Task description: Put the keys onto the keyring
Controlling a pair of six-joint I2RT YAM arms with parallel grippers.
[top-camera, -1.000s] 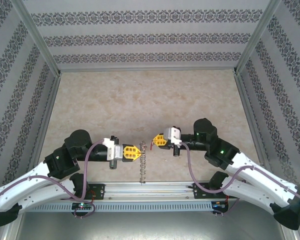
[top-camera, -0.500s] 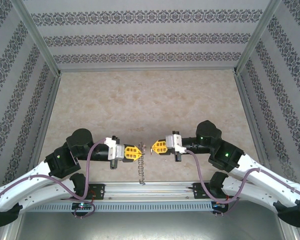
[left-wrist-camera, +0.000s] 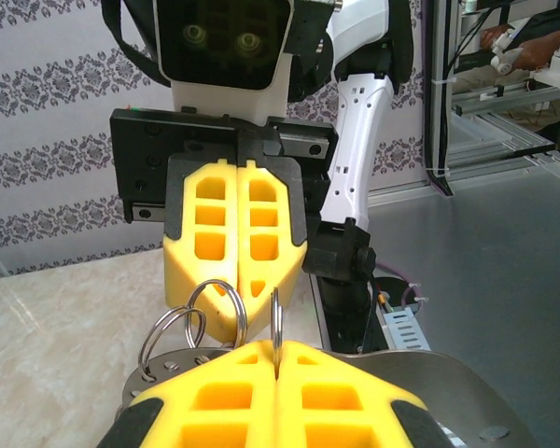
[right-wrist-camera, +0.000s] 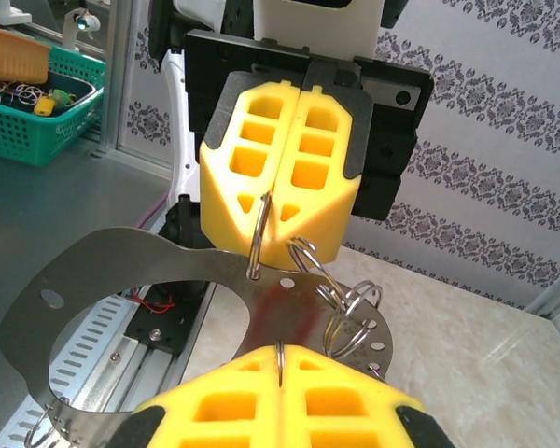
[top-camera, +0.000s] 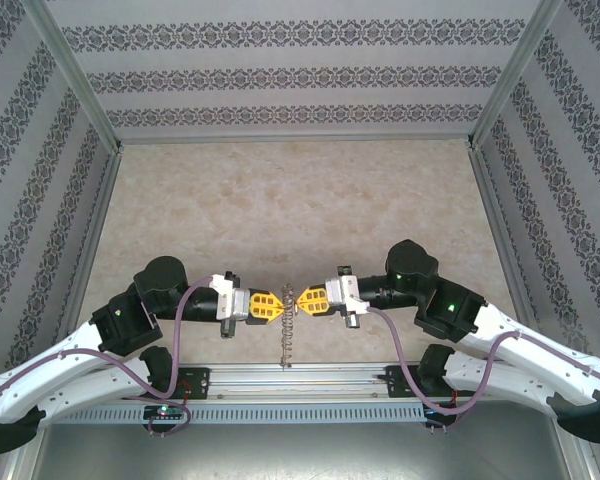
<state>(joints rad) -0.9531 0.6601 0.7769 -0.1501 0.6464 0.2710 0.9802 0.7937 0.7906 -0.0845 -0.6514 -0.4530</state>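
The keyring [top-camera: 289,330] hangs edge-on between both grippers. Up close it is a wide flat grey metal loop [right-wrist-camera: 112,271] with small split rings [right-wrist-camera: 350,299] through holes in its rim. My left gripper [top-camera: 278,304] is shut on one of those small rings [left-wrist-camera: 276,322]; from the right wrist view this gripper [right-wrist-camera: 282,245] faces me. My right gripper [top-camera: 302,300] is shut just short of it, with a thin silver edge [right-wrist-camera: 278,359] pinched between its pads. The key's red head is hidden; a red reflection [right-wrist-camera: 280,313] lies on the loop.
A metal rail [top-camera: 290,380] runs along the near table edge under both grippers. A green basket [right-wrist-camera: 37,112] of small items sits off the table, far left in the right wrist view. Patterned walls enclose the beige table [top-camera: 280,210].
My right gripper has moved left and slightly up until its tips are just short of the left gripper at the keyring. The left arm has hardly moved.
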